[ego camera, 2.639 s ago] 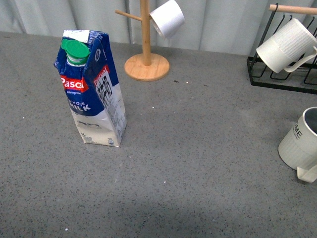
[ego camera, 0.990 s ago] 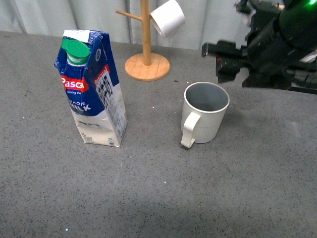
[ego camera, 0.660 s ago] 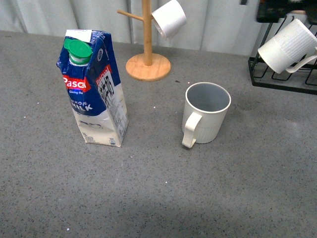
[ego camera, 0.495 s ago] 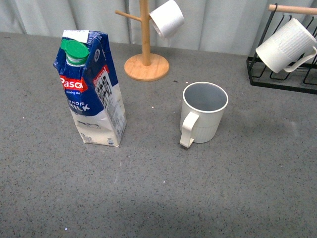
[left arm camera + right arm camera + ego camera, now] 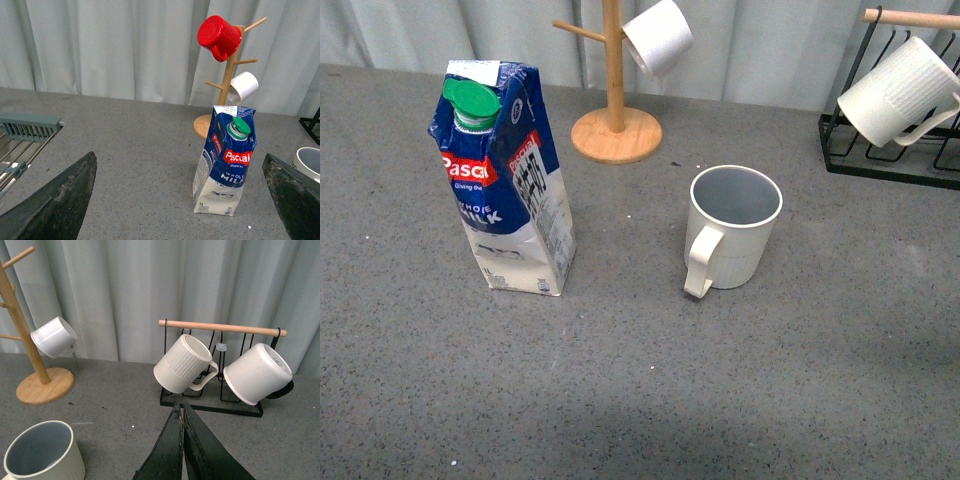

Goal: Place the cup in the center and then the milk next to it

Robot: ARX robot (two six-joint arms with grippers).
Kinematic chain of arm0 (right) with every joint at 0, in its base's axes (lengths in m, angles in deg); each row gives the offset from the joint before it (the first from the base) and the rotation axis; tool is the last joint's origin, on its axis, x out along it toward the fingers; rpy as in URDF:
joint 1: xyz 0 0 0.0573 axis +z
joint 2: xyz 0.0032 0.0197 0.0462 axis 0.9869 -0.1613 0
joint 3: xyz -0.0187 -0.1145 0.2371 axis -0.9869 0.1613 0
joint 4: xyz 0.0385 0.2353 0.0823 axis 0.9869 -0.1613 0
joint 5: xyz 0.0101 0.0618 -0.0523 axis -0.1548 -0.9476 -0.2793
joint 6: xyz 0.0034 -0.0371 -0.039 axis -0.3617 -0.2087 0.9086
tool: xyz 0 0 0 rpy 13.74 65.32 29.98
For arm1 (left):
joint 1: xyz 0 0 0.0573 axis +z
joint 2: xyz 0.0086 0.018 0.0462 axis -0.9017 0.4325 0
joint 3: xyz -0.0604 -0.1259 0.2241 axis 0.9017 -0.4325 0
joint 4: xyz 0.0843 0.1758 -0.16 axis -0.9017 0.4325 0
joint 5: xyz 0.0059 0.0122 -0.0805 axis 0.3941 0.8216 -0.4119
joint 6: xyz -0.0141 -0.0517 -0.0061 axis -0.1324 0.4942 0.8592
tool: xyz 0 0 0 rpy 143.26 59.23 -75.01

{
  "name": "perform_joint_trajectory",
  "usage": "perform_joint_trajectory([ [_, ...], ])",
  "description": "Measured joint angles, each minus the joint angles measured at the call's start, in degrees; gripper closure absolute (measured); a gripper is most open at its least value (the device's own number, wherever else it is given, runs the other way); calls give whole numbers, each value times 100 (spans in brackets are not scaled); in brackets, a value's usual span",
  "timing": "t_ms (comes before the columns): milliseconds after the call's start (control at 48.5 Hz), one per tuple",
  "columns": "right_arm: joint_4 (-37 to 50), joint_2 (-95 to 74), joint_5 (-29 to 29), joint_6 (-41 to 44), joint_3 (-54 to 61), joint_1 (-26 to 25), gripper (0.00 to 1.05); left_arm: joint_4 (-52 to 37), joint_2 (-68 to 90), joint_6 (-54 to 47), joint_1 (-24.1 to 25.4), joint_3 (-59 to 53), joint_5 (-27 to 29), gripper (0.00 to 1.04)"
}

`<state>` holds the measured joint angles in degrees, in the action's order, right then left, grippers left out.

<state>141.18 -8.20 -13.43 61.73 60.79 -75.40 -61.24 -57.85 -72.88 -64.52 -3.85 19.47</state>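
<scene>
The cup (image 5: 735, 238) stood upright near the middle of the grey table (image 5: 800, 380), mouth up, its handle (image 5: 700, 262) turned toward the robot and slightly left. The milk (image 5: 506, 180) stood apart to its left, with its long axis vertical and its green cap (image 5: 472, 100) facing the robot. The left gripper (image 5: 178, 157) gaped wide, empty; the right gripper (image 5: 180, 410) was pressed closed on nothing.

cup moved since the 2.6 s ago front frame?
Yes. The cup went left, from the picture's right edge to the middle, in front and right of the wooden mug tree, apart from the milk.
</scene>
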Motion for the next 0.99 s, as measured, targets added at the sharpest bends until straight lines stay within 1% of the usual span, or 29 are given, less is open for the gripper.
perform_joint_trajectory([
  [165,-332,638,-120,0,240,-94,104,0,0,0,0,0,0,7],
  [227,-525,925,-463,2,341,-315,104,0,0,0,0,0,0,7],
  [371,-903,1456,-498,0,492,-514,104,0,0,0,0,0,0,7],
  [495,-1255,1917,-516,0,599,-518,104,0,0,0,0,0,0,7],
  [825,-2837,3759,-533,0,811,-518,104,0,0,0,0,0,0,7],
  [990,-3373,4339,-535,0,813,-518,104,0,0,0,0,0,0,7],
])
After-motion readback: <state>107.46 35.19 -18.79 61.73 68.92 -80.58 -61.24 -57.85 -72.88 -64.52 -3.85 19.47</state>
